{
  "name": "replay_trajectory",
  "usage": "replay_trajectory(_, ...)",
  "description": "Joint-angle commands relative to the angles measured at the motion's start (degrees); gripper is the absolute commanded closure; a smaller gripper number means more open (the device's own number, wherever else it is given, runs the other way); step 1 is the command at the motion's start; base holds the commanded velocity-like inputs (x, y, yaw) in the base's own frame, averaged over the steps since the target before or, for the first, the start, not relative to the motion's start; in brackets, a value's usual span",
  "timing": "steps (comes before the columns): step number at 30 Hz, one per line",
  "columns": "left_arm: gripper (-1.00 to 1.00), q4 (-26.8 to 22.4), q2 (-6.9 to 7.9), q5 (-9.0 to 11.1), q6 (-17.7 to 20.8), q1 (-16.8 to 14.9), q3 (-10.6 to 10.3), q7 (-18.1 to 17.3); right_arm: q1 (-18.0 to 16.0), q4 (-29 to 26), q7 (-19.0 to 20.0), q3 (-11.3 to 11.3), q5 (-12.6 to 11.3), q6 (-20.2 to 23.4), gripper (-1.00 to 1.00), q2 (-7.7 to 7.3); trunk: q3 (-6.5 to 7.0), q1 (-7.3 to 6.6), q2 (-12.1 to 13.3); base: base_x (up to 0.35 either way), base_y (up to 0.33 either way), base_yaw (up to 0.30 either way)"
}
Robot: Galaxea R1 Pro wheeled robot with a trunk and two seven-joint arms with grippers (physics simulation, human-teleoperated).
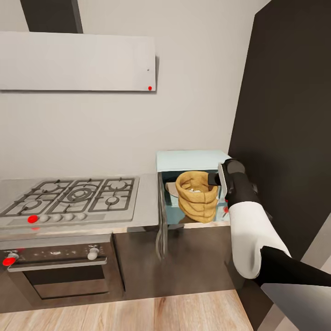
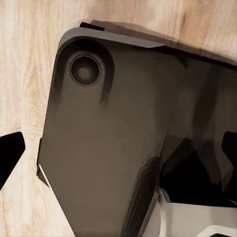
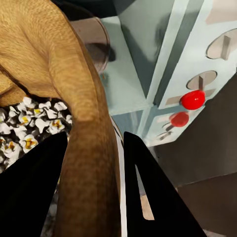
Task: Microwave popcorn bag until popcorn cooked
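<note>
Right claw pinches the popcorn bag rim above popcorn.

No text, label, brand, number or sign can be read in any of the views. The microwave, its pale blue knob panel, the popcorn bag, the gas hob, the oven front and the white hood all bear plain surfaces; the red dots on them are unlettered marks.
</note>
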Motion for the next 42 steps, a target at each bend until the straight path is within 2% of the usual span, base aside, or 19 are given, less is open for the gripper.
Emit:
replay_trajectory(1, -1.00, 0.0, -0.02, 0.2, -0.2, 0.0, 0.3, 0.0, -0.1, 0.7, -0.2, -0.1, -2.8, 0.1, 1.00, 0.08, -0.06, 0.00, -0.1, 0.000, 0.000, 0.000)
replay_trajectory(5, -1.00, 0.0, -0.02, 0.2, -0.2, 0.0, 0.3, 0.0, -0.1, 3.1, -0.2, -0.2, -2.6, 0.1, 1.00, 0.08, -0.06, 0.00, -0.1, 0.000, 0.000, 0.000)
replay_trajectory(20, -1.00, 0.0, 0.03, 0.2, -0.2, 0.0, 0.3, 0.0, -0.1, 3.3, 0.5, -0.2, -2.4, 0.1, 1.00, 0.08, -0.06, 0.00, -0.1, 0.005, 0.000, 0.000)
replay_trajectory(42, -1.00, 0.0, 0.07, 0.2, -0.2, 0.0, 0.2, 0.0, -0.1, 3.3, 0.5, -0.2, -2.3, 0.1, 1.00, 0.08, -0.06, 0.00, -0.1, 0.172, 0.000, 0.000)
